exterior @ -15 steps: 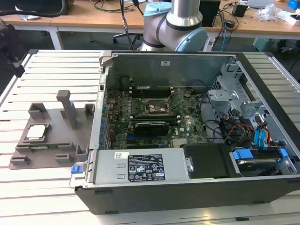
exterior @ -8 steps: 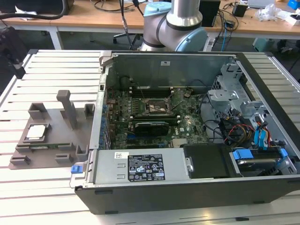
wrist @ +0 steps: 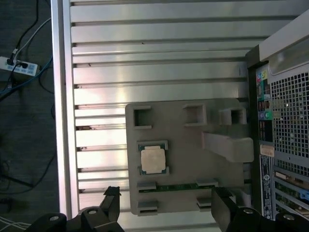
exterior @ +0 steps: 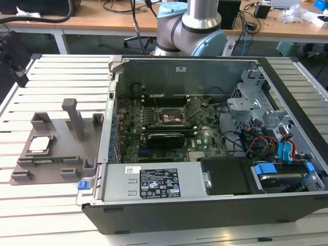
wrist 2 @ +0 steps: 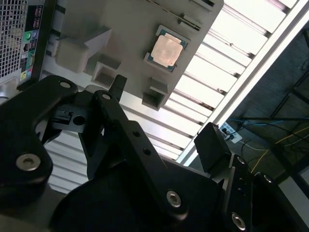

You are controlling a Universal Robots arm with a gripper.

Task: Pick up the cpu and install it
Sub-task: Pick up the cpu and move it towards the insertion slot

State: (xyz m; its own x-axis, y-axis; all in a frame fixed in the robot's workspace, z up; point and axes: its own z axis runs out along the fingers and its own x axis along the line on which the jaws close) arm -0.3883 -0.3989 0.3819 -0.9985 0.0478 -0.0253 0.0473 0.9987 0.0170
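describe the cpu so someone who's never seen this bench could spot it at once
Start at the open computer case; on the exterior view's left of it a grey fixture plate lies on the slatted table. The cpu sits flat in a recess there, the only pale silver square among grey blocks and posts.

Counter (exterior: 61,77): fixture plate (exterior: 61,151) lies on the exterior view's left, with the computer case (exterior: 205,205) just beside it on the right (open side up). The cpu (exterior: 41,144) sits in 1 recess of the plate, on the side away from the case. Inside the case is the motherboard (exterior: 205,134). The socket (exterior: 171,117) is mid-board, and 1 card (exterior: 164,138) lies nearer the camera. The arm base (exterior: 192,25) stands behind the case.
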